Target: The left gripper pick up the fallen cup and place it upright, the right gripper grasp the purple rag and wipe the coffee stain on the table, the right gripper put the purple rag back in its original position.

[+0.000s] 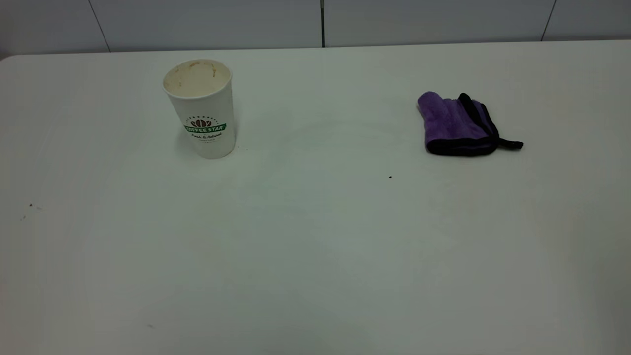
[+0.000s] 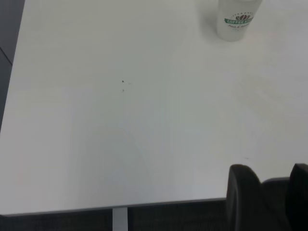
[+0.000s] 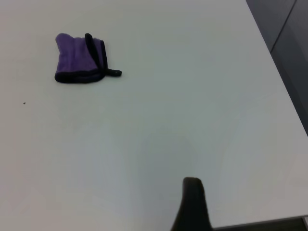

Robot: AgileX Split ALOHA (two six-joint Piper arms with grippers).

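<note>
The left gripper (image 2: pixel 269 192) has its black jaws parted and empty, with the upright white paper cup (image 2: pixel 237 20) far ahead. The right gripper (image 3: pixel 192 204) shows one jaw, so I cannot tell its state; the folded purple microfibre rag (image 3: pixel 81 60) lies well beyond it.

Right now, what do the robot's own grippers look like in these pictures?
Very little shows. The left gripper appears only in its wrist view as two thick black fingers with rounded tips. Of the right gripper only one black, rounded finger is visible in its own wrist view. No arm body, cable or marking is in sight.

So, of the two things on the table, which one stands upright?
The cup, white with a green band, stands upright with its mouth up. The purple rag lies flat and folded on the table.
</note>
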